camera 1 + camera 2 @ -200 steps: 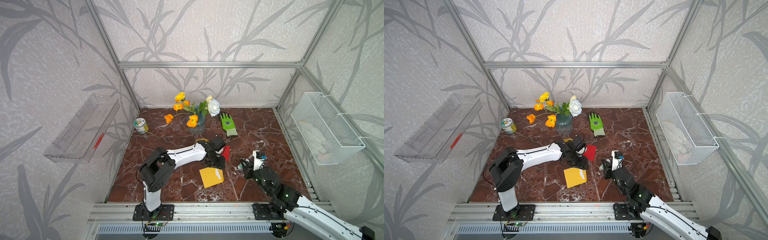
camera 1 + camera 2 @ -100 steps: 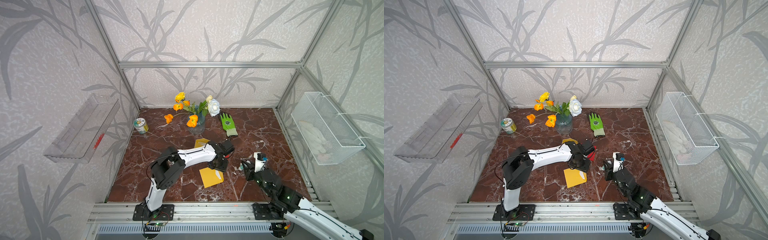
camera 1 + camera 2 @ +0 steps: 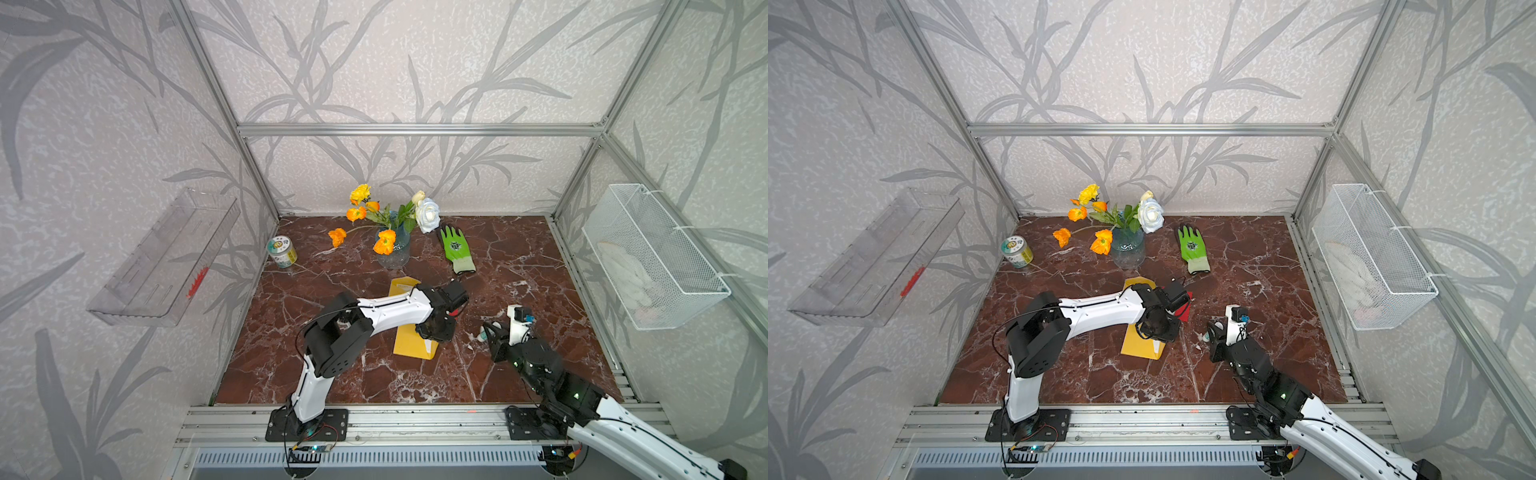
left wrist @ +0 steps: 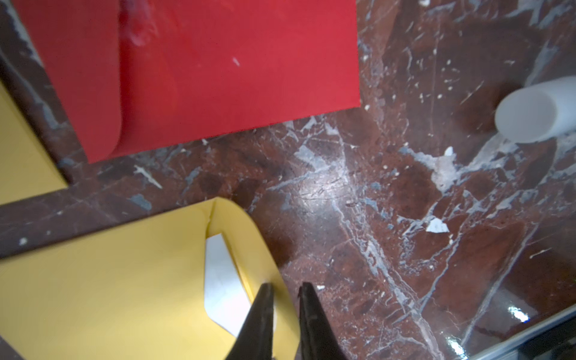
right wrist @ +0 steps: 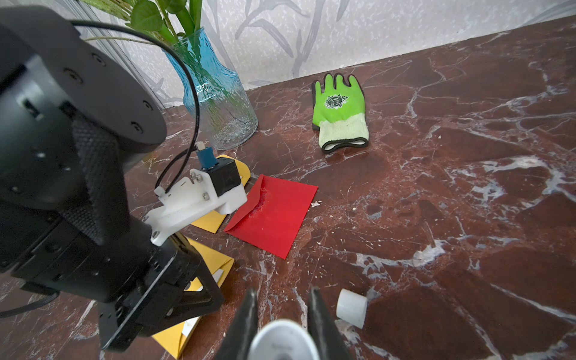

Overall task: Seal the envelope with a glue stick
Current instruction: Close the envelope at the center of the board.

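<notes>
A yellow envelope [image 3: 409, 345] lies flat at mid-table, its flap [image 4: 249, 249] raised over a white sheet [image 4: 218, 280] inside. My left gripper [image 4: 286, 288] points down at the envelope's right edge, its jaws nearly together with the flap's edge between them. In both top views the left gripper [image 3: 434, 332] covers that corner. My right gripper [image 5: 282, 291] hovers low to the right, shut on the glue stick [image 5: 282, 341], whose round white end faces the camera. The stick's white cap [image 5: 351, 308] lies loose on the marble beside it.
A red envelope [image 5: 274, 215] and a second yellow envelope [image 3: 401, 286] lie just behind the left gripper. Farther back stand a blue vase of flowers [image 3: 392, 249], a green glove [image 3: 456, 248] and a tin can [image 3: 281, 251]. A wire basket [image 3: 648, 253] hangs on the right wall.
The left arm moved a little to the right, and the yellow envelope slid farther back under its gripper. The right arm shifted slightly.
</notes>
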You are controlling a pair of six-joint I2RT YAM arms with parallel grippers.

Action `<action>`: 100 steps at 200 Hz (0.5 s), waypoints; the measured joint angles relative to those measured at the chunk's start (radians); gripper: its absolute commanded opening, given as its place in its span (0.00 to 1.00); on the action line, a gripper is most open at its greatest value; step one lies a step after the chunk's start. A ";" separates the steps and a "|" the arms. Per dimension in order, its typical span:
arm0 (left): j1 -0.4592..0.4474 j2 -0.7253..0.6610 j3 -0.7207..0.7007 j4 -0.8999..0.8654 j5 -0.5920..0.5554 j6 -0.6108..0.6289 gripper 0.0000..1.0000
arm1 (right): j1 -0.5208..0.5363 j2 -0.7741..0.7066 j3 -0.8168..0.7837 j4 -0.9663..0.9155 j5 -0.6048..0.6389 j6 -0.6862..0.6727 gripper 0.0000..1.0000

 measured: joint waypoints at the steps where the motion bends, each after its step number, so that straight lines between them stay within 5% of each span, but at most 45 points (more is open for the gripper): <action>1: 0.000 0.000 -0.001 0.000 0.000 0.000 0.08 | 0.000 0.000 0.000 0.000 0.000 0.000 0.00; 24: 0.010 -0.013 -0.020 0.021 0.016 -0.005 0.00 | 0.000 0.007 0.000 0.000 0.000 0.003 0.00; 100: 0.079 -0.220 -0.161 0.211 0.153 -0.116 0.00 | 0.000 0.015 0.000 0.000 0.000 0.013 0.00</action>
